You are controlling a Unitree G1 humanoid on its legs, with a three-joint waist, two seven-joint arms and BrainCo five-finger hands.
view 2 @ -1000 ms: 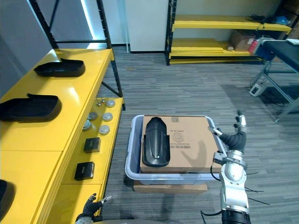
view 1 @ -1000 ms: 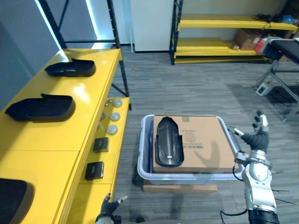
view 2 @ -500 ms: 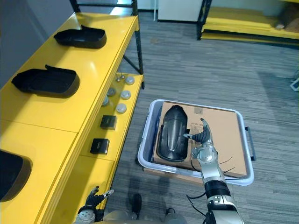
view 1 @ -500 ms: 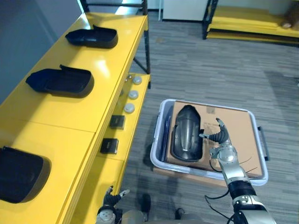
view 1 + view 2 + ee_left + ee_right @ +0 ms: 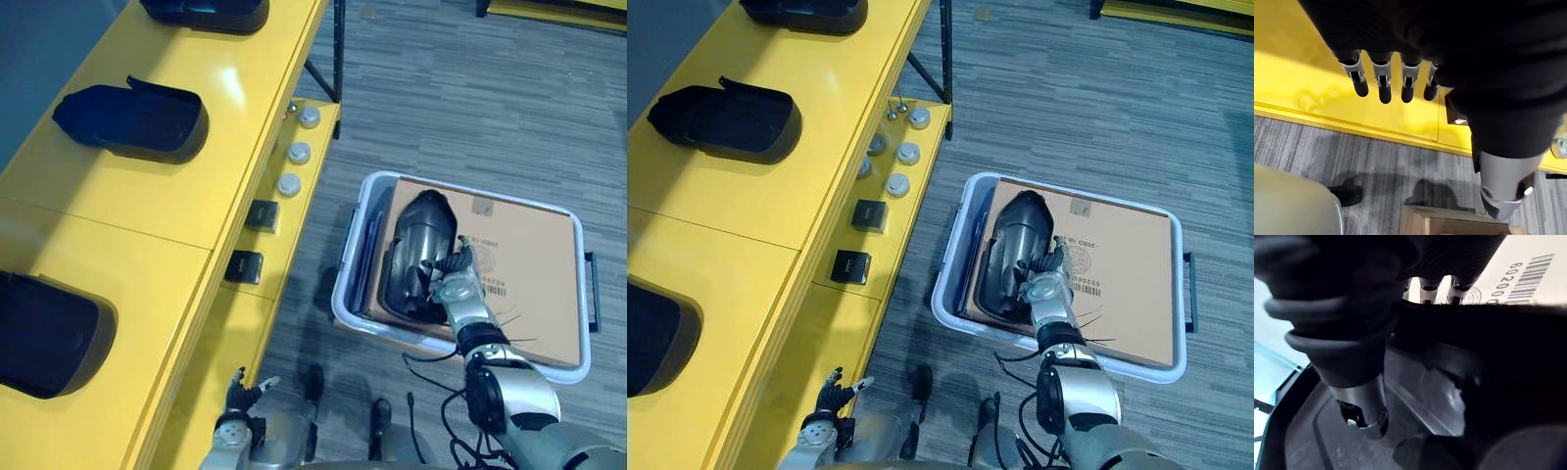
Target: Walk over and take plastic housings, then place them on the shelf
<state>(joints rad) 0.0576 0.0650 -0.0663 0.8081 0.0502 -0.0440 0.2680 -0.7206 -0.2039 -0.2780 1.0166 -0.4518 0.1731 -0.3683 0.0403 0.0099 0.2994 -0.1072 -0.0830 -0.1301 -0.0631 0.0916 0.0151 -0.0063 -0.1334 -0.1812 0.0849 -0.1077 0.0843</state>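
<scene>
At left edge of cardboard box in bin: plastic housing, wall pinched by right hand, thumb inside, fingers outside, seemingly for lifting. Left hand hung beside shelf, fingers straight, empty.

Bright light; glare on yellow shelf; soft shadows on floor.

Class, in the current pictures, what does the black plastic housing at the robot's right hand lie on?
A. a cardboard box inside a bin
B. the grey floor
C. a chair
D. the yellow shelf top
A: the plastic housing lies on the cardboard box inside the bin, with the right hand at its rim.
</scene>
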